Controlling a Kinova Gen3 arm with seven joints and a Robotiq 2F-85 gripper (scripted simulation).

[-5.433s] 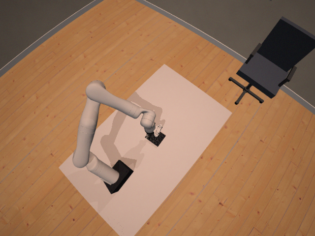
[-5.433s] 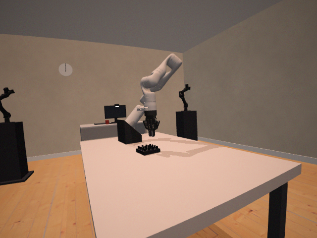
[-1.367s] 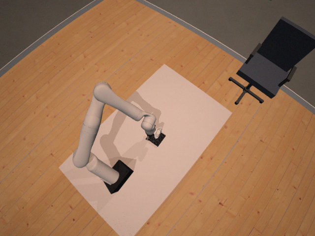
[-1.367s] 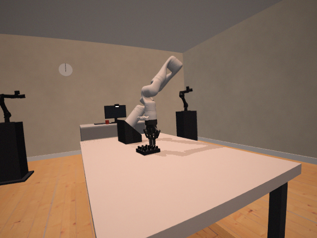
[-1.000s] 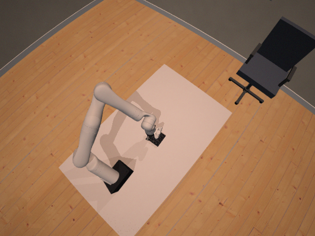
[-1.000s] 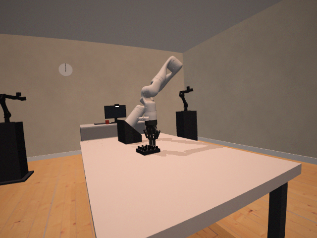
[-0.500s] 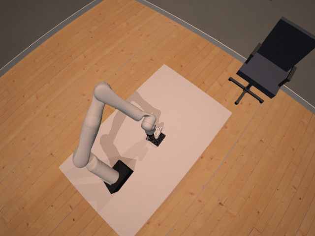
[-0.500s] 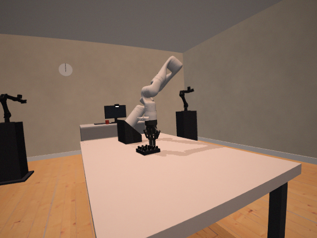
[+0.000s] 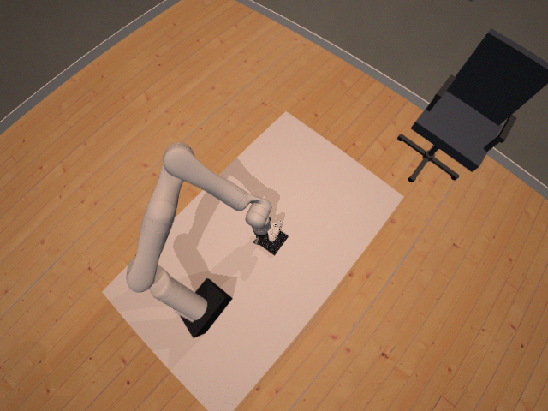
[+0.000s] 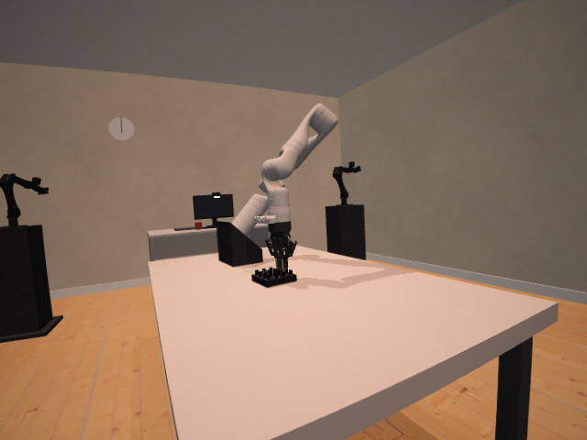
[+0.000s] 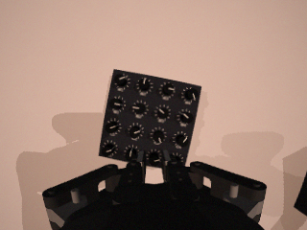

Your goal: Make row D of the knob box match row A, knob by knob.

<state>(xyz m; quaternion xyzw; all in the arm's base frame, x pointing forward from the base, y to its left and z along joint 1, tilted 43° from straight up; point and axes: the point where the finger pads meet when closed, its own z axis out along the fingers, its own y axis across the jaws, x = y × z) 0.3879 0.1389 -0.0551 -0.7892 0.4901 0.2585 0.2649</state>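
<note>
I see the knob box (image 11: 152, 122) standing on the tabletop (image 10: 331, 331), near its middle, well apart from the arm's black base (image 9: 207, 309); my end effector (image 11: 153, 169) hangs straight down over the box edge nearest the wrist camera; its fingers stand narrowly parted, and between their tips I make out a knob of the box's nearest row, which they close around; the white lines on the knobs are too small for me to read.
</note>
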